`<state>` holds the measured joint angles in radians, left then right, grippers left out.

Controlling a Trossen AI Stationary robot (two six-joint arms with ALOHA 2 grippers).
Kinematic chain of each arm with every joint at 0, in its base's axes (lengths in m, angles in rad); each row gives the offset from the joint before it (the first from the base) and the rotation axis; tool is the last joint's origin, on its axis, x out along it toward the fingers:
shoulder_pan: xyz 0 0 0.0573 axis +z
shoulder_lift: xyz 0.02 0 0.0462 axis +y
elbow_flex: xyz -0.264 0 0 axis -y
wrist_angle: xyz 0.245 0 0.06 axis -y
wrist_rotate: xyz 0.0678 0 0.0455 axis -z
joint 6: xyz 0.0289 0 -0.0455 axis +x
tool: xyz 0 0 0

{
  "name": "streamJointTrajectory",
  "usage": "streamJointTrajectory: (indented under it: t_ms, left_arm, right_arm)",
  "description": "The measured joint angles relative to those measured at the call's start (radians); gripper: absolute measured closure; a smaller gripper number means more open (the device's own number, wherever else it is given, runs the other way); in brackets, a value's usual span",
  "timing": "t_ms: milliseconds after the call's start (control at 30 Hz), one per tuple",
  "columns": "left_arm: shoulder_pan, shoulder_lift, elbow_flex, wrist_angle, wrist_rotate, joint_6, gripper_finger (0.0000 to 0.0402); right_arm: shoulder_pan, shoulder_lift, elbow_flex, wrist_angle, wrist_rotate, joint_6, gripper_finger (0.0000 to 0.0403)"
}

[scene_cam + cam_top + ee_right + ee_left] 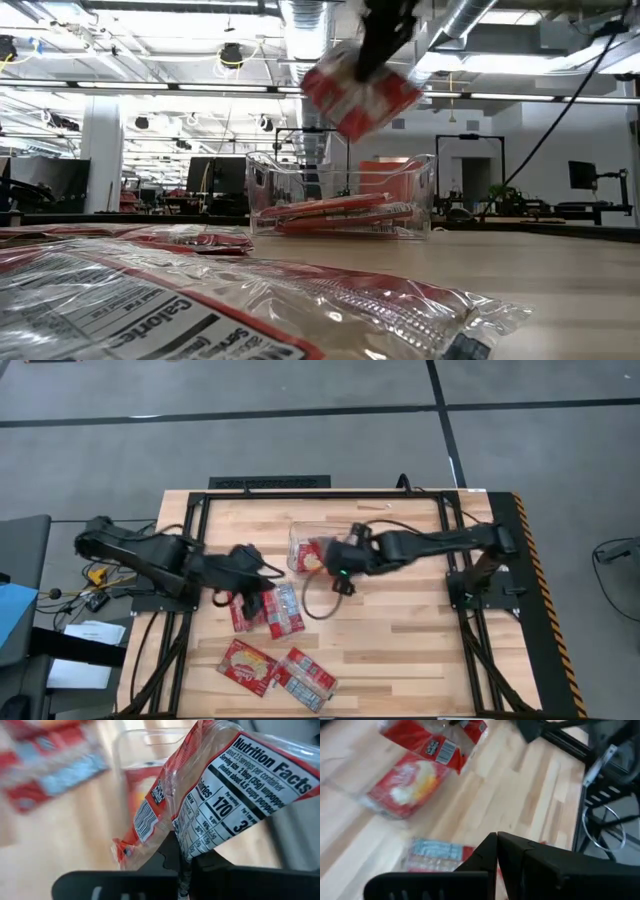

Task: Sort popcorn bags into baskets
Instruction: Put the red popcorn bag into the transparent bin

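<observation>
right gripper (335,563), jaws clamped on a popcorn bag (358,96), holds it above the clear bin (345,190) at frame centre. next: release into bin. left gripper (497,851), jaws closed and empty, hovers over bags (268,610) lower left.

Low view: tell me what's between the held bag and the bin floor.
Low view: only air below the bag in the right gripper; packets already lie flat in the bin.
</observation>
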<state>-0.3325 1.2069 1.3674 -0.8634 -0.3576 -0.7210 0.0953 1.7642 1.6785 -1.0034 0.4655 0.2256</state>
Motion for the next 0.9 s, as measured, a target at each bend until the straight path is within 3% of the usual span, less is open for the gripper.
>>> streamJointTrajectory:
  t_ms: [267,533,767,900]
  left_arm:
    - [-0.026,-0.06,0.001,-0.105,-0.097,-0.064,0.0401]
    - [-0.048,-0.042,0.001,-0.142,-0.109,-0.088,0.0401]
    - [-0.054,-0.035,0.002,-0.143,-0.123,-0.088,0.0401]
    - [-0.054,-0.034,0.002,-0.141,-0.122,-0.093,0.0401]
  right_arm:
    - [-0.039,0.262,0.233,-0.168,0.261,-0.408,0.0386]
    - [-0.033,0.414,0.268,-0.24,0.452,-0.538,0.037]
    - [-0.021,0.458,0.267,-0.249,0.415,-0.542,0.0371]
    - [-0.017,0.438,0.266,-0.231,0.325,-0.519,0.0347]
